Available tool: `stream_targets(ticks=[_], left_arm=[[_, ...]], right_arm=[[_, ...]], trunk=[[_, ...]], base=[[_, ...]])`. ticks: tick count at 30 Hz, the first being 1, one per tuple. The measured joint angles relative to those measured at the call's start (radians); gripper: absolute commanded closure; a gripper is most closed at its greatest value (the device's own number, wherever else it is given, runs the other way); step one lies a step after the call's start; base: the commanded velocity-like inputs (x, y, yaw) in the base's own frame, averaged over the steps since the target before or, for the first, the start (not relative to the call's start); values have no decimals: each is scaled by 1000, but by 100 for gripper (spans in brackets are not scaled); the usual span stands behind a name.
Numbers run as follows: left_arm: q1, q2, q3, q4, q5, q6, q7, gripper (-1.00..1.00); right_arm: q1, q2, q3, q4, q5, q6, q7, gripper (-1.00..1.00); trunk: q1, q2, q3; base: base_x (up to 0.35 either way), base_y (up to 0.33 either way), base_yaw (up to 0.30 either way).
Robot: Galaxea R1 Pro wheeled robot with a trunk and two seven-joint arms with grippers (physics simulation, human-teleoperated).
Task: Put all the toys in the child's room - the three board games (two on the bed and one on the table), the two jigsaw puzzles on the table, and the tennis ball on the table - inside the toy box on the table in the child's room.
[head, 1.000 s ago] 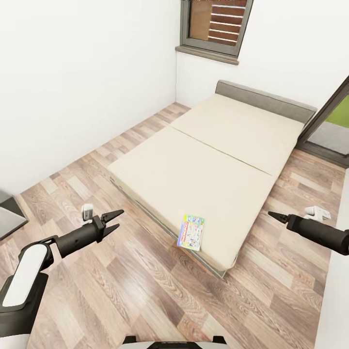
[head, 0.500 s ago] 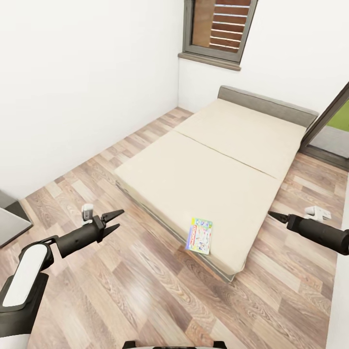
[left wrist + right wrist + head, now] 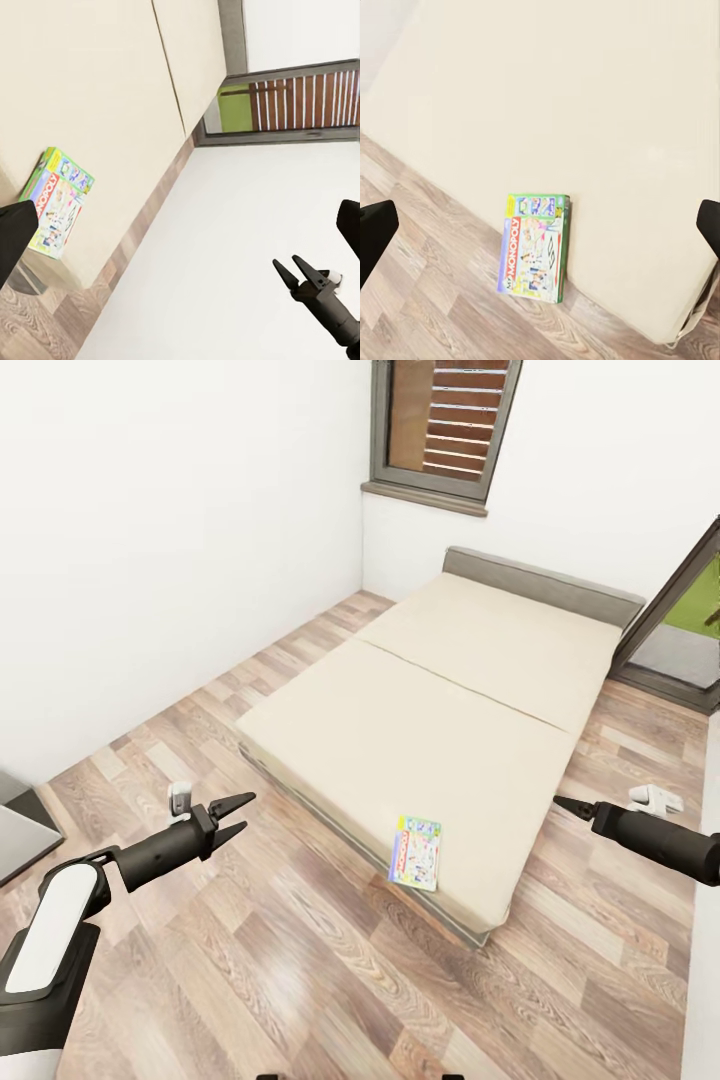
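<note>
A white-green Monopoly board game (image 3: 418, 852) lies flat on the beige bed (image 3: 440, 700), at the corner of the mattress nearest me. It also shows in the right wrist view (image 3: 535, 247) and the left wrist view (image 3: 55, 201). My left gripper (image 3: 248, 810) hangs open over the floor, left of the bed. On the other side of the bed's corner, my right gripper (image 3: 560, 803) is open too, with its fingers (image 3: 375, 229) wide apart and nothing between them. The table, toy box, jigsaw puzzles and tennis ball are out of view.
Light wood-plank floor (image 3: 300, 960) runs between me and the bed. A white wall (image 3: 150, 560) stands on the left. A dark-framed window (image 3: 445, 420) is above the headboard, and a glass door (image 3: 680, 640) is at the right. A dark grey desk corner (image 3: 15, 830) juts in at left.
The whole head view has shifted a little, so the camera has moved. Both arms keep the same pose and the Monopoly box lies where it was on the bed.
</note>
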State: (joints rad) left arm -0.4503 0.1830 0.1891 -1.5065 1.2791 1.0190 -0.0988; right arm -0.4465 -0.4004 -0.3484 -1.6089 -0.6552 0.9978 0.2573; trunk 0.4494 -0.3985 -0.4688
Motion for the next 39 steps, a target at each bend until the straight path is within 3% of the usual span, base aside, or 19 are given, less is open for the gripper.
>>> stream_targets(ticks=[18, 39], left_arm=[[0, 5, -11, 0, -2, 1, 0, -100], [0, 10, -38, 0, -3, 2, 0, -100]], right_arm=[[-2, 0, 0, 0, 0, 0, 0, -100], [-2, 0, -1, 0, 0, -1, -1, -100]], trunk=[[0, 0, 29], [-1, 0, 63]], base=[[30, 20, -66], [274, 92, -67]])
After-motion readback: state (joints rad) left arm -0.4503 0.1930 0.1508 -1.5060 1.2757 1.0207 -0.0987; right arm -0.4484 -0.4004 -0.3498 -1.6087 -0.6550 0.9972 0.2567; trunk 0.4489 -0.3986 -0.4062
